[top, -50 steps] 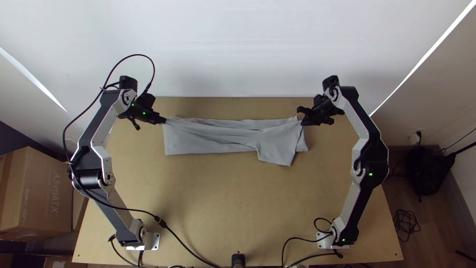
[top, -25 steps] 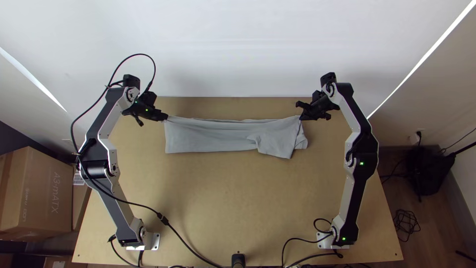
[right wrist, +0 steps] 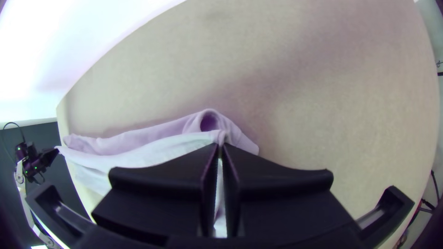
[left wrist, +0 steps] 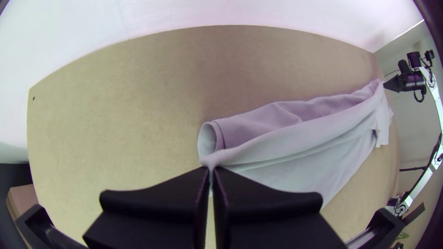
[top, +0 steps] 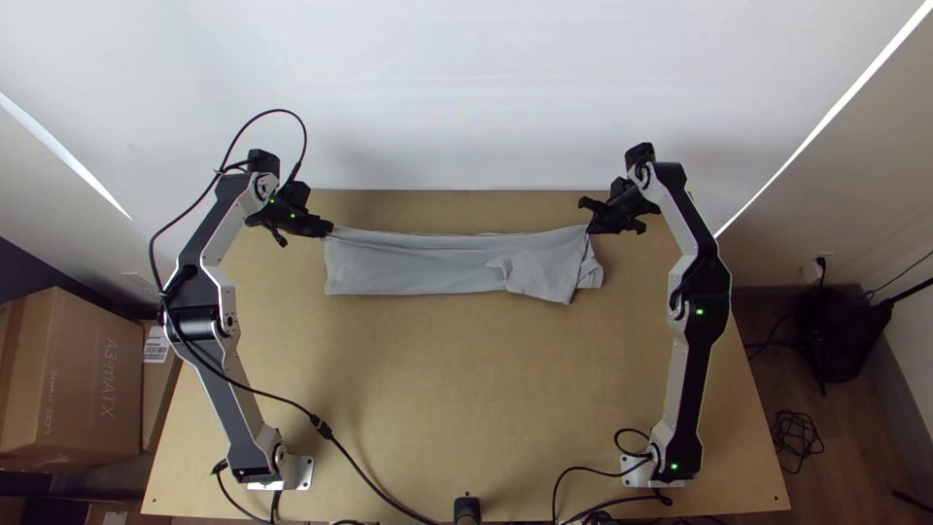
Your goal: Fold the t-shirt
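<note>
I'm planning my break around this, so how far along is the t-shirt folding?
The t-shirt already lies as a long, narrow strip, so lengthwise folding looks partly done. In hand: left gripper and right gripper each pinch its far edge near one end. Left, probably: straightening the loose flap near the right end and folding the strip shorter.

"How's the light?"
"Bright over the table, with soft-edged shadows on its top. The wall beyond the table is palest, close to glare in the right wrist view."
"Anything else bright?"
"Thin streaks slanting toward the table's far corners."
"Distortion?"
"Both wrist views bow the table's edges, and their corners go dark."
</note>
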